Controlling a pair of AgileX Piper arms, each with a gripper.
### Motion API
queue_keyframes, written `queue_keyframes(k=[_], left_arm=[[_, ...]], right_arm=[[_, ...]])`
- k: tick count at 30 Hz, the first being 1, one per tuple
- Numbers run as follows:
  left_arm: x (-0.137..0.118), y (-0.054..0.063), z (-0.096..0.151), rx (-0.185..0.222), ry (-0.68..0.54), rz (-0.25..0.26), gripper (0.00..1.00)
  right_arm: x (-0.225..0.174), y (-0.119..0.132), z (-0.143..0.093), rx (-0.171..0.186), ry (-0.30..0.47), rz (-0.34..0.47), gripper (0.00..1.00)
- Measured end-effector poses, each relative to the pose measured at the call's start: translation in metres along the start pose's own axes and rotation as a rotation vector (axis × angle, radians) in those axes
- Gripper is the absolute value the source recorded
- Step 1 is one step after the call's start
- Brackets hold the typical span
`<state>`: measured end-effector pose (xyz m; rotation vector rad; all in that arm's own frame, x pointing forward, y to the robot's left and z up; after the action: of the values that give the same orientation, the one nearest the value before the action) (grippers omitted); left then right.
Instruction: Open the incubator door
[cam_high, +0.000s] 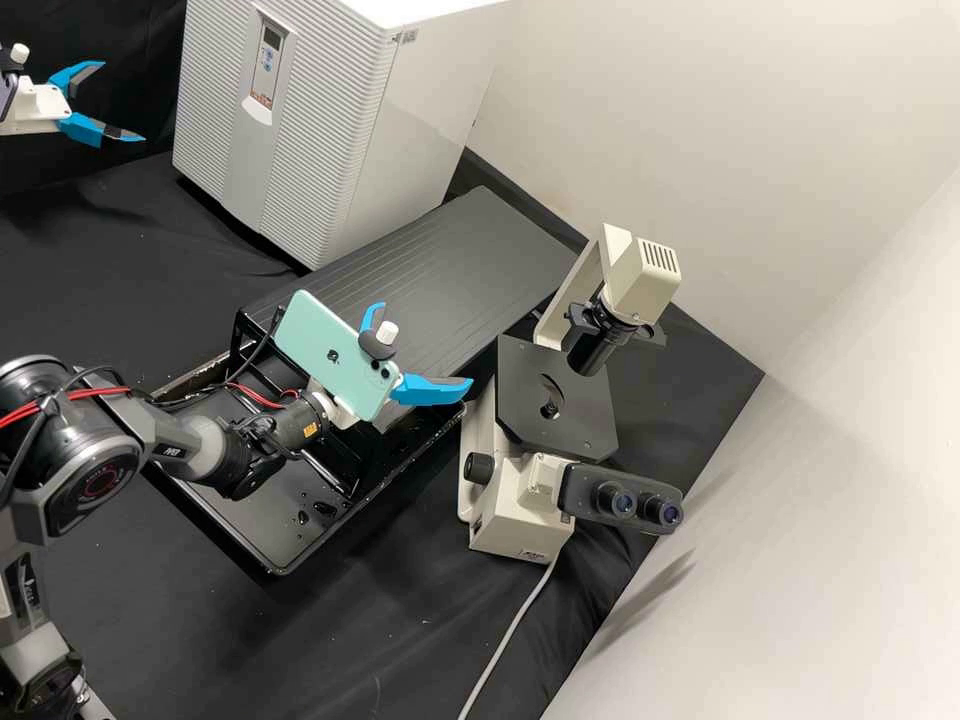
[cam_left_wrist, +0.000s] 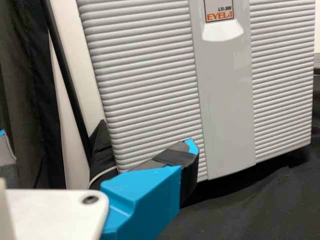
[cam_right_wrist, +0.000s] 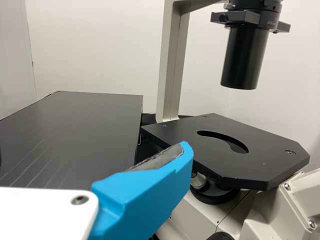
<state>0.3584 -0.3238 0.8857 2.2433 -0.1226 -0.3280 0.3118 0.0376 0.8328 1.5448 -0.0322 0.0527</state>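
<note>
The incubator (cam_high: 420, 130), white with a ribbed grey door (cam_high: 315, 130), stands at the back in the high view, its door closed against the body. My left gripper (cam_high: 125, 100) is to the left of it, open, with nothing between its fingers and a gap to the door. In the left wrist view the ribbed door (cam_left_wrist: 150, 85) rises behind my left gripper (cam_left_wrist: 97, 149), whose near finger overlaps the door's lower part. My right gripper (cam_high: 425, 344) is open and holds nothing, between the dark platform and the microscope; the right wrist view also has my right gripper (cam_right_wrist: 95, 152).
A cream microscope (cam_high: 520, 500) with a black stage (cam_high: 530, 370) stands right of my right gripper. The dark ribbed platform (cam_high: 480, 250) runs toward the incubator's right side. A black tray (cam_high: 270, 530) lies under the right arm, and a pale wall (cam_high: 780, 450) bounds the right.
</note>
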Motion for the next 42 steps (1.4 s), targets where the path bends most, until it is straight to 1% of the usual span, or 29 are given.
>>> queue_keyframes(k=[6,10,15,17,19,24,28,35,41,42], left_arm=[[0.007,-0.004,-0.009,0.014,-0.006,0.001,1.0],[0.005,-0.006,-0.016,0.015,0.006,-0.002,1.0],[0.001,-0.005,-0.025,0.021,0.029,0.004,1.0],[0.001,-0.006,-0.027,0.03,0.032,0.003,1.0],[0.001,-0.004,-0.029,0.048,0.028,0.004,1.0],[-0.002,-0.008,-0.036,0.079,0.027,-0.009,1.0],[-0.006,-0.013,-0.043,0.088,0.035,-0.023,1.0],[-0.016,-0.023,-0.049,0.113,0.002,-0.072,1.0],[-0.014,-0.023,-0.048,0.154,-0.045,-0.093,1.0],[-0.015,-0.023,-0.048,0.156,-0.05,-0.096,1.0]], right_arm=[[0.0,0.0,0.0,0.0,0.0,0.0,1.0],[0.0,0.0,0.0,0.0,0.0,0.0,1.0],[0.0,0.0,0.0,0.0,0.0,0.0,1.0],[0.0,0.0,0.0,0.0,0.0,0.0,1.0],[0.0,0.0,0.0,0.0,0.0,0.0,1.0],[0.0,0.0,0.0,0.0,0.0,0.0,1.0],[0.0,0.0,0.0,0.0,0.0,0.0,1.0],[0.0,0.0,0.0,0.0,0.0,0.0,1.0],[0.0,0.0,0.0,0.0,0.0,0.0,1.0],[0.0,0.0,0.0,0.0,0.0,0.0,1.0]])
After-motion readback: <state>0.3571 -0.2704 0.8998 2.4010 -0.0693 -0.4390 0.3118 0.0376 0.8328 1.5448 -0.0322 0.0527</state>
